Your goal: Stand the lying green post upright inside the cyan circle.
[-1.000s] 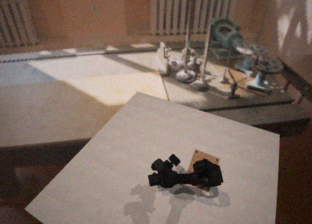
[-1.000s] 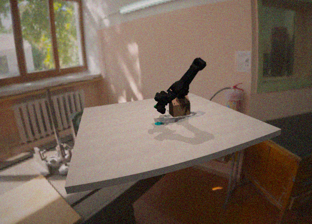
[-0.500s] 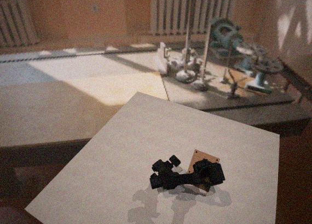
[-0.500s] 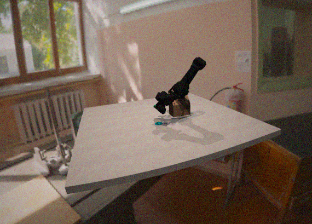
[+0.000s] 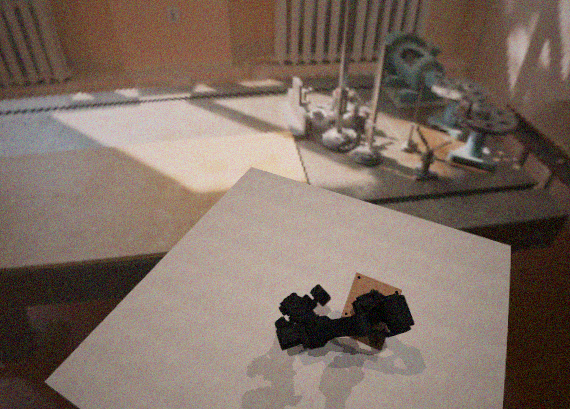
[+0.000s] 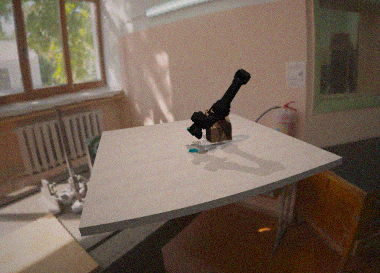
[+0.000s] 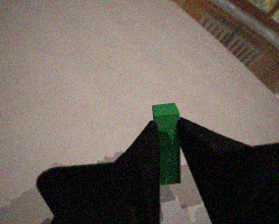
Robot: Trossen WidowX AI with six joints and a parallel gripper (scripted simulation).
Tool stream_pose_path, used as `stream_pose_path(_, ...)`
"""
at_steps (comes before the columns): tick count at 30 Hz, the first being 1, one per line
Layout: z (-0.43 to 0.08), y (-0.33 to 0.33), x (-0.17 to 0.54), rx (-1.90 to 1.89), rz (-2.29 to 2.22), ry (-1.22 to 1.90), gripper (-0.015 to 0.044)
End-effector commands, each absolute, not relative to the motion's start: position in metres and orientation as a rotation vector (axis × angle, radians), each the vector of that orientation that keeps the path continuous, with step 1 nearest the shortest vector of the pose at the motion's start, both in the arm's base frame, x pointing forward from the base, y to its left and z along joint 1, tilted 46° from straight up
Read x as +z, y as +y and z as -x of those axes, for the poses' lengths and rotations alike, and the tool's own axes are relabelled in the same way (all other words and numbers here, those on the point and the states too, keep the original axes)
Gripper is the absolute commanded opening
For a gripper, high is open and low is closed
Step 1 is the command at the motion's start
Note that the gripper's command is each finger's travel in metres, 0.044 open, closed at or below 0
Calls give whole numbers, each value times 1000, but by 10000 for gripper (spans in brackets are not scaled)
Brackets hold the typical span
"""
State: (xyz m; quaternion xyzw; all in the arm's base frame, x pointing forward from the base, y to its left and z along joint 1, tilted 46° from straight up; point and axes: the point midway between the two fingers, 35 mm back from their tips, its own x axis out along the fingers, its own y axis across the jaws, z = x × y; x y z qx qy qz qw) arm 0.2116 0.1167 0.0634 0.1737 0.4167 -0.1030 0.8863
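Observation:
The green post [image 6: 188,128] [image 7: 170,152] is between the fingertips of my gripper [image 7: 166,125], which is shut on it. In the wrist view its bright end face sticks out past the fingertips and its darker side runs back between the fingers. In the exterior view only a small green bit shows at the gripper, held above the table. Its exact tilt is hard to tell. The cyan circle [image 6: 193,150] lies flat on the table below the gripper in the exterior view. It is hidden behind the arm in the top view and is outside the wrist view.
The table [image 5: 240,253] [image 6: 143,175] carries the arm and its shadows. A brown mounting block [image 6: 218,132] is at the arm's base, close beside the gripper, with a flat tan plate [image 5: 362,283] showing in the top view.

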Motion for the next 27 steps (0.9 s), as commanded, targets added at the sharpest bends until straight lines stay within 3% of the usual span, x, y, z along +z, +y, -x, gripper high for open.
stream_pose_path(1, -212, 117, 65, -219, -376, 841, 23)
stream_pose_path(27, -210, 119, 76, -224, -463, 679, 23)
